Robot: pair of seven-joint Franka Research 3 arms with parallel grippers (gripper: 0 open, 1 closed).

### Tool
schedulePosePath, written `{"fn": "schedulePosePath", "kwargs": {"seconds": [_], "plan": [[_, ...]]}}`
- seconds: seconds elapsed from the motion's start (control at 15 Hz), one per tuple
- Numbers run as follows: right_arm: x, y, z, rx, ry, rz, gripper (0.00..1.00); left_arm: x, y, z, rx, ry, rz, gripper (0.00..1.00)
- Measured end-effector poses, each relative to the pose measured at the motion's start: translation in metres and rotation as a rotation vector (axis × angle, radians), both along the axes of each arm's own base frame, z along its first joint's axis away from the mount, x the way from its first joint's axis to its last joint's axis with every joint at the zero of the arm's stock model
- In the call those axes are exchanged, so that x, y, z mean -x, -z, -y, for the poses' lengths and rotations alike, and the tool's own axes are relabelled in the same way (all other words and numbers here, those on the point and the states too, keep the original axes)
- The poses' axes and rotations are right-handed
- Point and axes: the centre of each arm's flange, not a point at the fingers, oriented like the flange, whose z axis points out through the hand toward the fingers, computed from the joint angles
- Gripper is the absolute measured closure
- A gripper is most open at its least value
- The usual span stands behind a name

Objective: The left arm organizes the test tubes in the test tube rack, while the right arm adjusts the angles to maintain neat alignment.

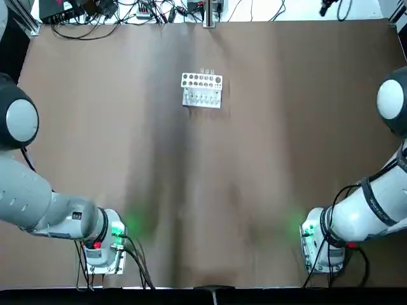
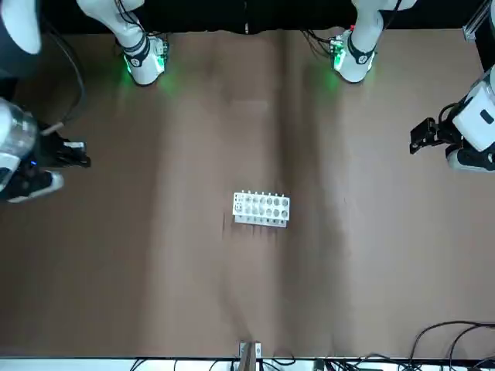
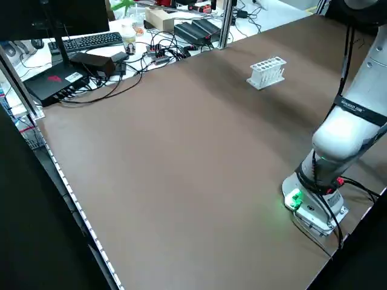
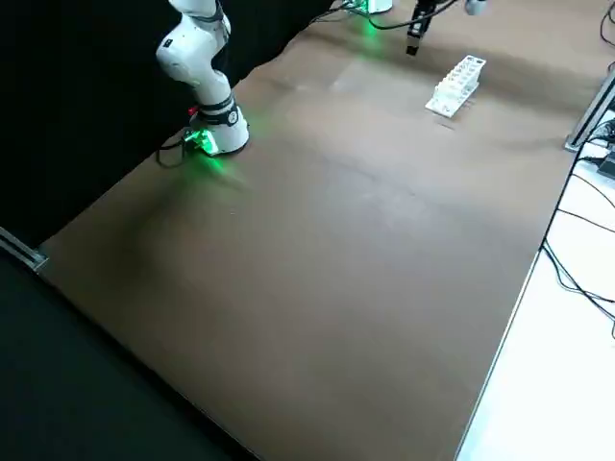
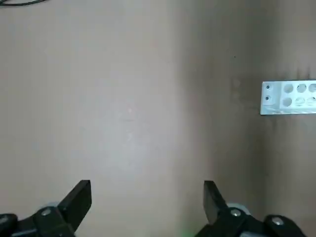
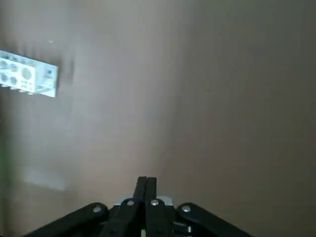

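The brown desk (image 1: 210, 190) holds the rack (image 1: 202, 89) at twelve o'clock in the top view — your left fingers (image 5: 147, 197) spread, your right fingers (image 6: 146, 185) together; lowering the right unopened could knock the rack askew.

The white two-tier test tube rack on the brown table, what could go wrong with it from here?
The right gripper's black fingers are together, so coming down like that could knock the white two-tier rack instead of gripping a tube. The thin clear glassy tubes barely show at the rack's edge, so the left black gripper, open and away from the rack, might misjudge its grasp.
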Motion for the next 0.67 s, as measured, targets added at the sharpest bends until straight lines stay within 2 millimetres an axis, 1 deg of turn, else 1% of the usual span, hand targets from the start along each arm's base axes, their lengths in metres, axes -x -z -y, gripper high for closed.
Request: {"fn": "schedulePosePath", "kwargs": {"seconds": [0.07, 0.2, 0.33, 0.53, 0.67], "plan": [[0.006, -0.005, 0.006, 0.016, 0.001, 0.004, 0.99, 0.000, 0.000, 0.000, 0.000, 0.000, 0.000, 0.00], [0.020, -0.010, 0.008, 0.027, -0.001, 0.012, 0.99, 0.000, 0.000, 0.000, 0.000, 0.000, 0.000, 0.00], [0.031, -0.008, 0.010, 0.026, 0.001, 0.048, 0.99, 0.000, 0.000, 0.000, 0.000, 0.000, 0.000, 0.00], [0.048, -0.006, 0.020, 0.023, 0.015, 0.071, 0.99, 0.000, 0.000, 0.000, 0.000, 0.000, 0.001, 0.00], [0.053, -0.004, 0.022, 0.040, 0.012, 0.076, 0.99, 0.000, -0.001, 0.000, 0.000, 0.000, 0.002, 0.00]]}}
